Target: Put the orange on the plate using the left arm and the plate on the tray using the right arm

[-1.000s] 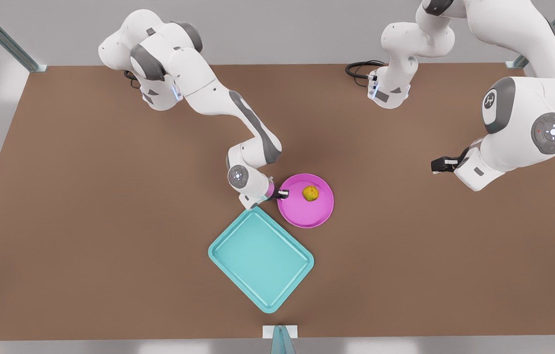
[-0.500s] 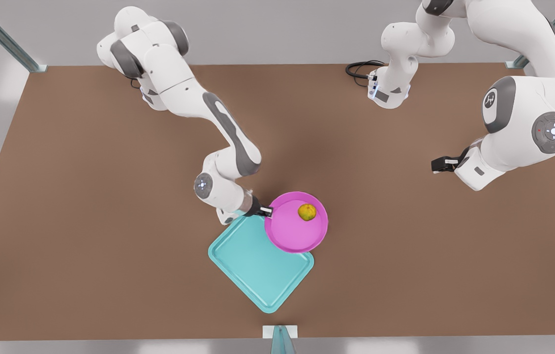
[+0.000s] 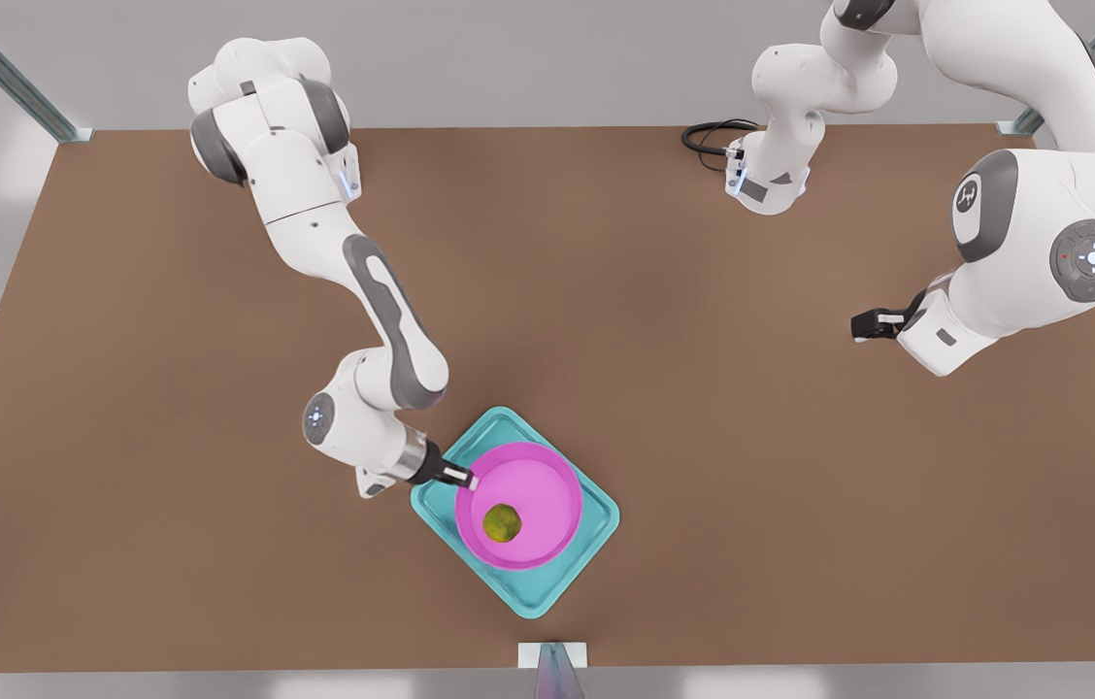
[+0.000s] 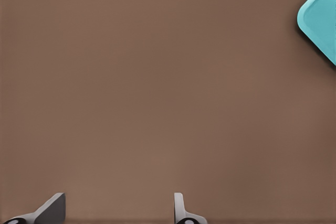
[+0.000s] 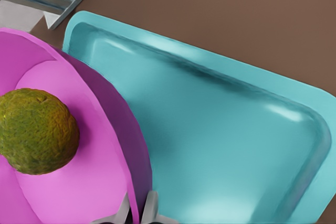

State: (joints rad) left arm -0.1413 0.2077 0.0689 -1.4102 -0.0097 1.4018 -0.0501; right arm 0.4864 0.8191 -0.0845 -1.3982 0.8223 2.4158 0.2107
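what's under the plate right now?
The tray lies beneath the plate, its rim and corners showing around it. The plate, holding the orange, covers the tray's middle. The right end effector pinches the plate's rim; contact underneath is hidden.

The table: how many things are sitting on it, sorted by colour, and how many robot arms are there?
Turquoise: 1, the tray
Magenta-pink: 1, the plate, over the tray, its rim pinched by the right end effector
Yellow-green: 1, the orange, on the plate
White arms: 2; the left end effector waits open
Total: 5
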